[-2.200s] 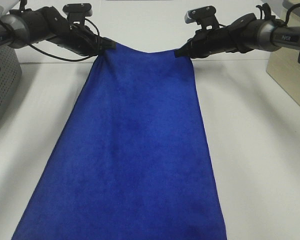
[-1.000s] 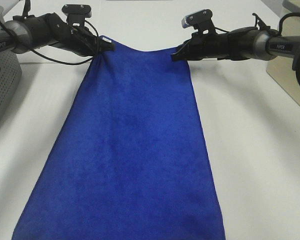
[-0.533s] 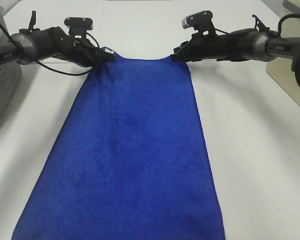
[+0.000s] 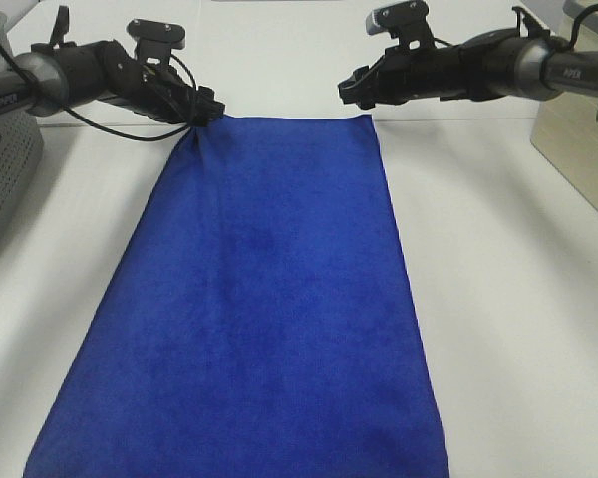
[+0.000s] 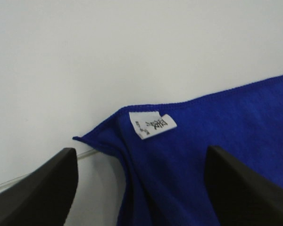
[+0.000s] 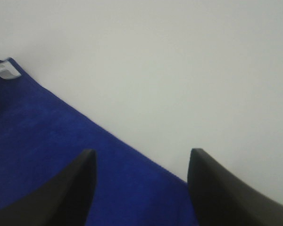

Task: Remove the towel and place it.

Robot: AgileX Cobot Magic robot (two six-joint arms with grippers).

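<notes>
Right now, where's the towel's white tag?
The white tag sits at the towel's far left corner in the high view, between the left gripper's open fingers.

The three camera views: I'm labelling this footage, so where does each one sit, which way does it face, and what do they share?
Exterior high: mounted above and off the arms, looking down the table along the towel; shows both arms, left gripper and right gripper.
Left wrist: on the left arm, looking past its open gripper at the towel corner with the white tag.
Right wrist: on the right arm, looking past its open gripper at the towel's edge.
Shared: towel and tag appear in both wrist views.
</notes>
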